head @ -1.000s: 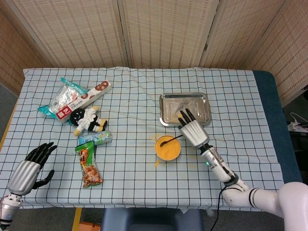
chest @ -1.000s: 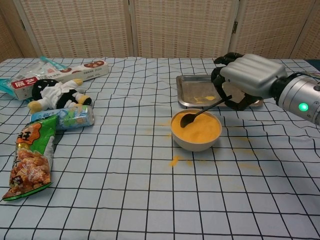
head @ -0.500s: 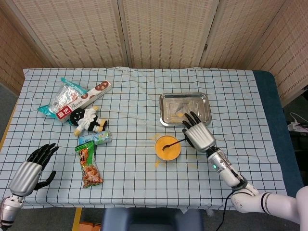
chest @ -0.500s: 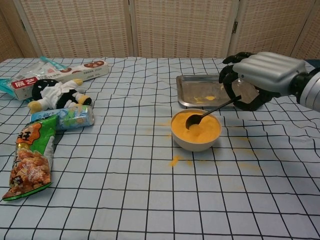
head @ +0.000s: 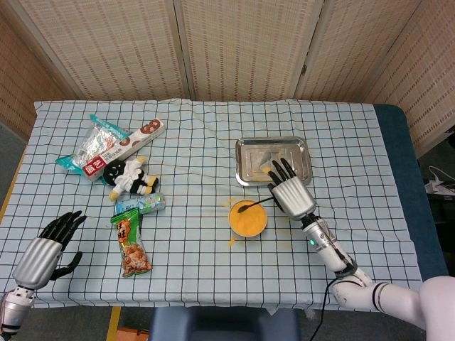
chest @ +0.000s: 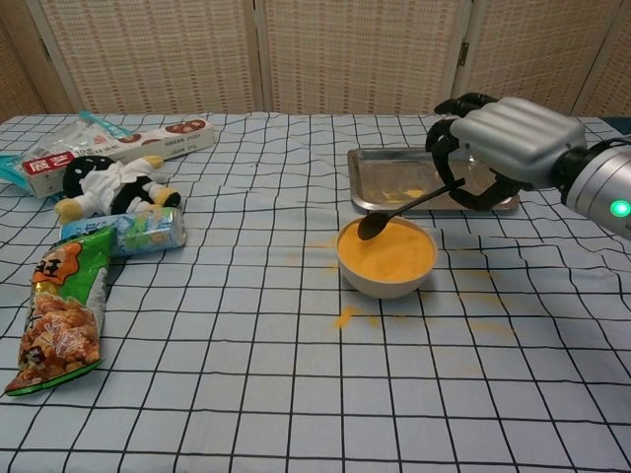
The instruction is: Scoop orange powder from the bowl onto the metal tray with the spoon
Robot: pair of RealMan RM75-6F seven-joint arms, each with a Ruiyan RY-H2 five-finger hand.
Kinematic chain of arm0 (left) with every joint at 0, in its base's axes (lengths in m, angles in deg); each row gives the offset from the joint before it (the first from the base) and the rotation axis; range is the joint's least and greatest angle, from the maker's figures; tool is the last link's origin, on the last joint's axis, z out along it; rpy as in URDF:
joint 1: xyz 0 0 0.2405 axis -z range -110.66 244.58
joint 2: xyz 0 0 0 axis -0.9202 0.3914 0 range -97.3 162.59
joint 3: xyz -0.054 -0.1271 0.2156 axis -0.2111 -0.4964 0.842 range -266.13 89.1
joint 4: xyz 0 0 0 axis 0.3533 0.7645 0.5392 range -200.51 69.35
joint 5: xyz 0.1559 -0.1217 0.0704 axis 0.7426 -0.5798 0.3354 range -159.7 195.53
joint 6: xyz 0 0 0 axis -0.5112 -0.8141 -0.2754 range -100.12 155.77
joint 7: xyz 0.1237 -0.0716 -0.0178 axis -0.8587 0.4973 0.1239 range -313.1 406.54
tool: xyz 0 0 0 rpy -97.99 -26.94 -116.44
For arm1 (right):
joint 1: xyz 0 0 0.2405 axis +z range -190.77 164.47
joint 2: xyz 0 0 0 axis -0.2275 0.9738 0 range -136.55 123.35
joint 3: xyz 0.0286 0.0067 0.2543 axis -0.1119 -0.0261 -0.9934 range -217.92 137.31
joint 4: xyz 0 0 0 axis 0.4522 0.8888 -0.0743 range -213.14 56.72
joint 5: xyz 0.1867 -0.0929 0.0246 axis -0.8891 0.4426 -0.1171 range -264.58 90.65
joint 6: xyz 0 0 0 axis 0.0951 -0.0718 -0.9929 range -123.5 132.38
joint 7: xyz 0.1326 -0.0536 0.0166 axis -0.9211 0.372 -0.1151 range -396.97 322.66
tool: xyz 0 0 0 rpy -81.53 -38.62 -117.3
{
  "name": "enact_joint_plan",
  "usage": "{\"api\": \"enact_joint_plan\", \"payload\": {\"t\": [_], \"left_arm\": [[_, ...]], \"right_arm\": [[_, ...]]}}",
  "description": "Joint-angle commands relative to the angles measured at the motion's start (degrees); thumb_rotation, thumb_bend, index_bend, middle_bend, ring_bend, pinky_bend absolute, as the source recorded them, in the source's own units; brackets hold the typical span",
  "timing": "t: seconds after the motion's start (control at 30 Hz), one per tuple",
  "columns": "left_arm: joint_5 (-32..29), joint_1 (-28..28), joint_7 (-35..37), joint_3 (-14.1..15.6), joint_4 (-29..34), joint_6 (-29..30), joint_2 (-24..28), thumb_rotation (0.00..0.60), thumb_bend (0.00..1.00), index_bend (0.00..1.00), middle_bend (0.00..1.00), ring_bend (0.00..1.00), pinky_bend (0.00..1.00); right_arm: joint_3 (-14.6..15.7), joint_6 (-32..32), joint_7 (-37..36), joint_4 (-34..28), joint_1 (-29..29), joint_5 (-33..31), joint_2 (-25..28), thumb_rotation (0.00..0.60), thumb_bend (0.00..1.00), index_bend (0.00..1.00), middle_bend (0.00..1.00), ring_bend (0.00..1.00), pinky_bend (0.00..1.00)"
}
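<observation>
Right hand (chest: 508,138) grasping spoon (chest: 406,207); since half a second ago its tip lifted clear above bowl (chest: 386,259), but dip back in looks next.

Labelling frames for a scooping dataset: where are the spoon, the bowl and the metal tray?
spoon (chest: 373,226), chest view, on its dark scoop.
bowl (chest: 386,283), chest view, on its outer front wall.
metal tray (head: 243,158), head view, on its left rim.
</observation>
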Motion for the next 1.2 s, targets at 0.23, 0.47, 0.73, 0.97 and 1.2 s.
{"api": "enact_joint_plan", "payload": {"t": [0.23, 0.47, 0.73, 0.97, 1.2], "left_arm": [[0.10, 0.00, 0.00, 0.10, -0.12, -0.04, -0.01, 0.600, 0.44, 0.00, 0.00, 0.00, 0.15], [0.29, -0.03, -0.36, 0.19, 0.09, 0.02, -0.06, 0.600, 0.44, 0.00, 0.00, 0.00, 0.15], [0.52, -0.08, -0.78, 0.27, 0.21, 0.17, -0.18, 0.600, 0.44, 0.00, 0.00, 0.00, 0.15], [0.82, -0.23, -0.93, 0.34, 0.37, 0.62, -0.16, 0.600, 0.45, 0.00, 0.00, 0.00, 0.15], [0.95, -0.28, -0.87, 0.40, 0.32, 0.75, -0.13, 0.600, 0.44, 0.00, 0.00, 0.00, 0.15]], "right_arm": [[1.40, -2.81, 0.84, -1.44, -0.15, 0.84, 1.67, 0.600, 0.37, 1.00, 0.25, 0.00, 0.05], [2.34, -4.10, 1.81, -5.63, -1.22, 0.67, 4.88, 0.600, 0.37, 1.00, 0.25, 0.00, 0.05], [1.12, -2.56, -1.04, -9.59, -2.66, 0.53, 7.07, 0.600, 0.37, 1.00, 0.25, 0.00, 0.05], [0.59, -0.80, -4.11, -9.83, -3.52, 2.03, 6.99, 0.600, 0.37, 1.00, 0.25, 0.00, 0.05], [0.59, 1.35, -6.94, -9.18, -4.77, 3.78, 6.75, 0.600, 0.37, 1.00, 0.25, 0.00, 0.05]]}}
